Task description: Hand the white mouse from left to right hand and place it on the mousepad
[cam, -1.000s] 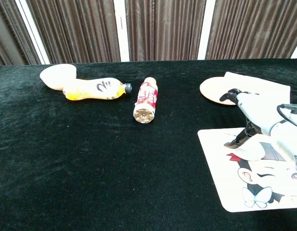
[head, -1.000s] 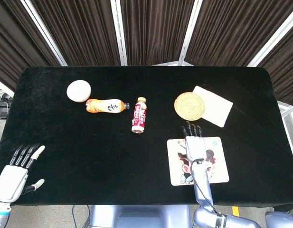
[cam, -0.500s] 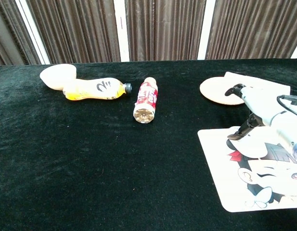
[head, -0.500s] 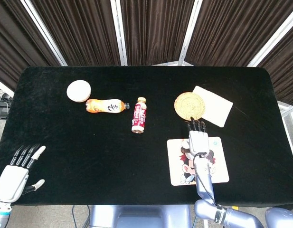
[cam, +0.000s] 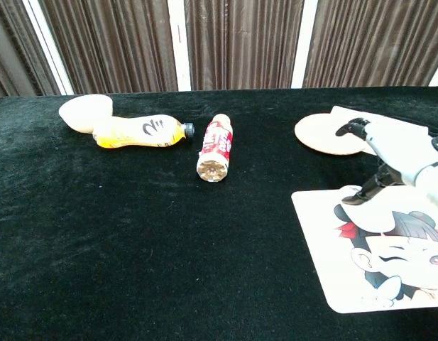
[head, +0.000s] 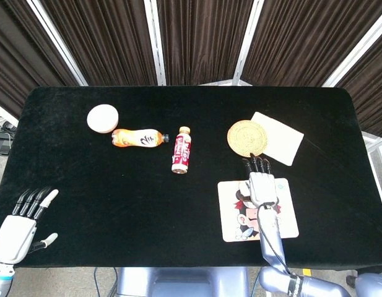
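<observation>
Head view: at the table's near left corner the left hand (head: 20,223) hangs with fingers spread, holding nothing. Two bottles (head: 181,150) lie toward the far side. Near the front edge, right of the middle, the right hand (head: 260,185) lies palm down over the mousepad (head: 290,210), fingers straight and together. The white mouse is not plainly visible; I judge it sits left of this palm, by the thumb, and the open hand does not grip it. The step looks like the placing. Next the hand should rise straight up, without dragging the mouse.
</observation>
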You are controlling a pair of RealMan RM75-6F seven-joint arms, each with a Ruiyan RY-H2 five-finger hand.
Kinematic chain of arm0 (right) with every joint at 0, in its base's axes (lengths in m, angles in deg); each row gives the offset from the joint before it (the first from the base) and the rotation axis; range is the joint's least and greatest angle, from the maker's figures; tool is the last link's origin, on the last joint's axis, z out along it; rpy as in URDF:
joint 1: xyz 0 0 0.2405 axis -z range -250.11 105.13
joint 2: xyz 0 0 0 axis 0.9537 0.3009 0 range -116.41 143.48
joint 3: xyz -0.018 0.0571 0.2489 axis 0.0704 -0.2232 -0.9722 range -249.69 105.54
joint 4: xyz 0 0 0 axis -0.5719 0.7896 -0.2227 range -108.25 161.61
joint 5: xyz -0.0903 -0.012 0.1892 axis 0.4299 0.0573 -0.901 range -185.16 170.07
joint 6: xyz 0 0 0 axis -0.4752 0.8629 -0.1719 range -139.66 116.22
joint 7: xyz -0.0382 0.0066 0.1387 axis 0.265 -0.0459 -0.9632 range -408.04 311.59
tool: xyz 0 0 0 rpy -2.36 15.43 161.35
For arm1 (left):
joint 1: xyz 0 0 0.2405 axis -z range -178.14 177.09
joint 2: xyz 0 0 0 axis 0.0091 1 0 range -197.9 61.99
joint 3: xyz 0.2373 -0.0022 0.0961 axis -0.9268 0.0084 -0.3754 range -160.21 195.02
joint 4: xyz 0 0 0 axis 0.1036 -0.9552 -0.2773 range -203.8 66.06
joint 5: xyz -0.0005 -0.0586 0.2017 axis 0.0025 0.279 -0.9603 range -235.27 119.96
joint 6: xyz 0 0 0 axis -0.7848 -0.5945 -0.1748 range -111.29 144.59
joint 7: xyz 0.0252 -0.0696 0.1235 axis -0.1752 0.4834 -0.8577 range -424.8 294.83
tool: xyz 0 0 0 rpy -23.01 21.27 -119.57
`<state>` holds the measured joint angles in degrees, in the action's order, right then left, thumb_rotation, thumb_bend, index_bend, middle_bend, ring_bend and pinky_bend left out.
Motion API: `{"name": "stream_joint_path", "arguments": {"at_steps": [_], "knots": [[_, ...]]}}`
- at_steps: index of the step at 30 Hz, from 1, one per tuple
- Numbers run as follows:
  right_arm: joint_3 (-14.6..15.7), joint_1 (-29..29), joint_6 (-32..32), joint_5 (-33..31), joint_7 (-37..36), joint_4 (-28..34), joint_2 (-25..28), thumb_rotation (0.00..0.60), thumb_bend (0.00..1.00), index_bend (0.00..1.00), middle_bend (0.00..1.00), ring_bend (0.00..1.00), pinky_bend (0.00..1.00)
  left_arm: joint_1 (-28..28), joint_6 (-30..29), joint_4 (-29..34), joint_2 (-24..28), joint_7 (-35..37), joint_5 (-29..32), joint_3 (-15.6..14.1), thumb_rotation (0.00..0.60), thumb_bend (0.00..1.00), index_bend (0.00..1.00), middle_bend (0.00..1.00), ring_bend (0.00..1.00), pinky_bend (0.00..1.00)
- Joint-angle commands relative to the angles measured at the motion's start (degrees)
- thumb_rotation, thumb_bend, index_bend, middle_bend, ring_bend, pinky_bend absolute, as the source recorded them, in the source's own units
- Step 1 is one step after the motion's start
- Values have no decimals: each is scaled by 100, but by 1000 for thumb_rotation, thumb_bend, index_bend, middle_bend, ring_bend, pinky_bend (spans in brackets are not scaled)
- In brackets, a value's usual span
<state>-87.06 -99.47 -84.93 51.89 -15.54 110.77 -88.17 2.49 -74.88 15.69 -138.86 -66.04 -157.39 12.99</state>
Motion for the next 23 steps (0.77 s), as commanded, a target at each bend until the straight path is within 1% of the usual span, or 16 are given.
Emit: {"name": "stream_joint_path", "arguments": {"at_steps": [1, 2, 3, 6, 11, 14, 19, 23], "knots": [[434, 283, -350, 589, -183, 315, 392, 600, 78, 119, 0, 0, 0, -12, -30, -35, -42, 18, 43, 38, 600, 87, 0, 0, 0, 0], [540, 354, -436, 748, -255, 351, 492, 600, 78, 119, 0, 0, 0, -17, -38, -54, -62, 25, 63, 52, 600, 88, 0, 0, 0, 0], [709, 474, -579, 995, -384, 371, 652, 600, 77, 119, 0, 0, 0, -27, -52, -81, -94, 37, 105, 78, 600, 86, 0, 0, 0, 0], [1107, 777, -953, 1572, -733, 233, 995, 600, 78, 118, 0, 0, 0, -49, -80, -152, -173, 25, 182, 130, 600, 87, 0, 0, 0, 0], [1587, 1222, -1452, 2184, -1156, -141, 1427, 600, 77, 115, 0, 0, 0, -85, -118, -233, -290, -62, 244, 168, 600, 86, 0, 0, 0, 0], [1751, 1464, -1777, 2468, -1422, -358, 1630, 600, 76, 104, 0, 0, 0, -118, -151, -245, -346, -105, 275, 180, 600, 86, 0, 0, 0, 0], [1892, 1822, -2181, 2718, -2004, -531, 1867, 600, 77, 97, 0, 0, 0, -155, -173, -294, -426, -260, 283, 175, 600, 86, 0, 0, 0, 0], [2010, 1986, -2216, 2824, -2271, -563, 1970, 600, 77, 91, 0, 0, 0, -163, -106, -269, -449, -408, 340, 174, 600, 87, 0, 0, 0, 0]]}}
